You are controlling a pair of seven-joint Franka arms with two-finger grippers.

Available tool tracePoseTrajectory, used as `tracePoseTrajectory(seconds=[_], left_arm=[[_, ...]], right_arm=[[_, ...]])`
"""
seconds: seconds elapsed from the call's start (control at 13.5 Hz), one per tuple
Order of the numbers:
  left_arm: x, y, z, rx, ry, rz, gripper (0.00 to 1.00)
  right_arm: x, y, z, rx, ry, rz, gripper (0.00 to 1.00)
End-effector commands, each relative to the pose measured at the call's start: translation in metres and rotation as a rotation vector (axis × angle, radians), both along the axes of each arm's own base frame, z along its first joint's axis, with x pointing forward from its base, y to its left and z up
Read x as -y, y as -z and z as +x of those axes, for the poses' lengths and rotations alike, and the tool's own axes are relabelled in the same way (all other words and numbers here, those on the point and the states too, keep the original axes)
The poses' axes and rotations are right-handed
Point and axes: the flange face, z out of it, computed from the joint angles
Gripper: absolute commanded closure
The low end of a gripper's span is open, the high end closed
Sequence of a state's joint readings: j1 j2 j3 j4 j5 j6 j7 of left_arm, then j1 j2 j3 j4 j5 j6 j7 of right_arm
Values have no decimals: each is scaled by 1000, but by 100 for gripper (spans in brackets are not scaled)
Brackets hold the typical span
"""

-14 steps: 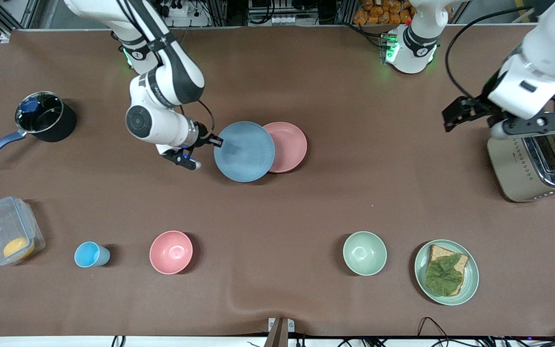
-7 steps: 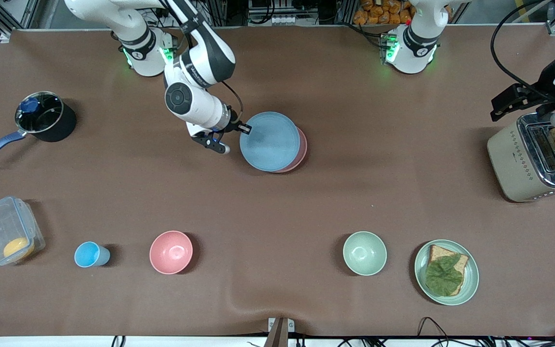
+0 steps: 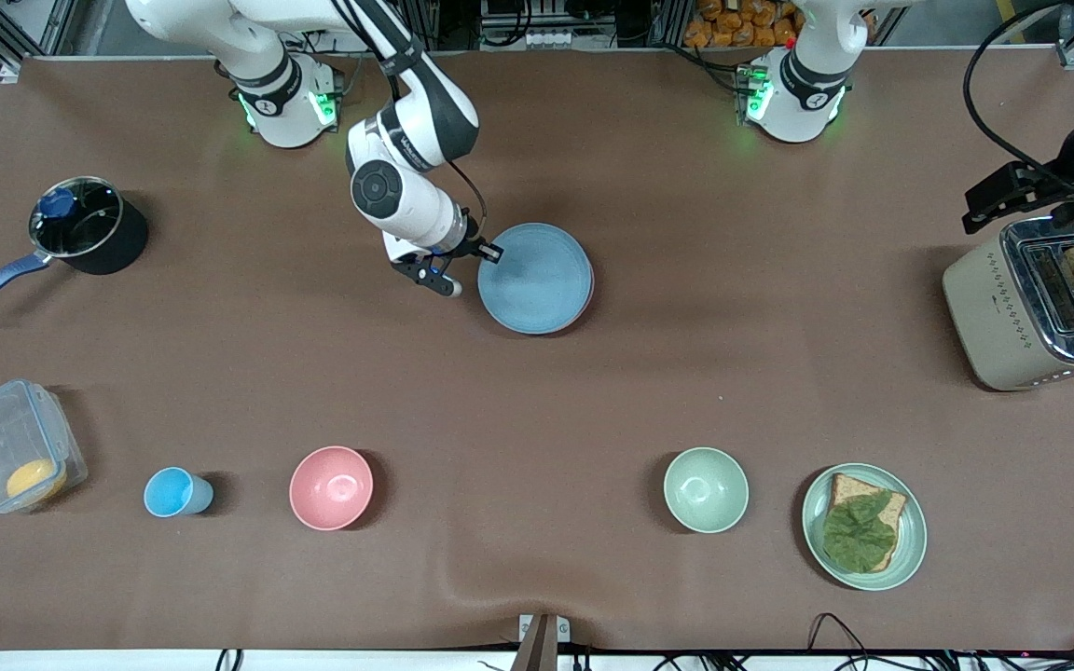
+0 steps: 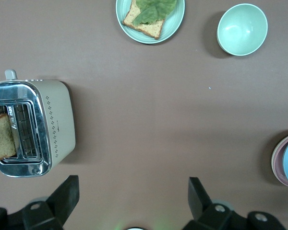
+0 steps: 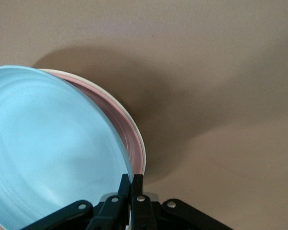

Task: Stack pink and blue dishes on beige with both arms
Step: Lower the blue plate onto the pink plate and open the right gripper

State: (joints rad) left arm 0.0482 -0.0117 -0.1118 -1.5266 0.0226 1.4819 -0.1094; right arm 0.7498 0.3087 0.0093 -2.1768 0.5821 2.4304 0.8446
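Note:
My right gripper [image 3: 489,253] is shut on the rim of the light blue plate [image 3: 537,278]. The plate lies over the pink plate [image 3: 590,285], hiding nearly all of it. In the right wrist view the fingers [image 5: 133,181] pinch the blue plate [image 5: 53,153], whose held edge is raised above the pink plate [image 5: 121,125]. Under the pink one shows the cream rim of the beige plate [image 5: 143,154], which is hidden in the front view. My left gripper [image 3: 1003,196] hangs open by the toaster [image 3: 1012,317], its fingers [image 4: 67,194] wide apart with nothing between them.
A black pot [image 3: 80,228] stands toward the right arm's end. Nearer the camera are a clear container [image 3: 15,447], a blue cup [image 3: 173,491], a pink bowl [image 3: 331,487], a green bowl [image 3: 706,489] and a green plate [image 3: 910,550] with bread and leaf.
My right gripper has carried the blue plate toward the left arm's end until it covers the pink plate. The left arm has drawn back toward the toaster's end of the table.

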Motion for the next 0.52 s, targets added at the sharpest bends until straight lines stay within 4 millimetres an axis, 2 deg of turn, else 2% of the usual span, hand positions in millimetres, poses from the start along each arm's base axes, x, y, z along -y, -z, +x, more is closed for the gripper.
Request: tracePoseTrajectory(seconds=[0.0, 0.22, 0.3, 0.37, 0.44], left_arm=[[4, 1, -1, -12, 23, -7, 0], [4, 2, -1, -14, 26, -7, 0], [4, 2, 0, -14, 27, -8, 0], [4, 3, 0, -15, 29, -8, 0], [3, 3, 0, -17, 27, -8, 0]], right_arm=[[-8, 5, -7, 4, 38, 3, 100], [-9, 10, -8, 3, 36, -2, 100], [-9, 9, -8, 1, 34, -2, 92], [-6, 7, -4, -1, 48, 0, 36], [-5, 3, -1, -4, 71, -1, 0]])
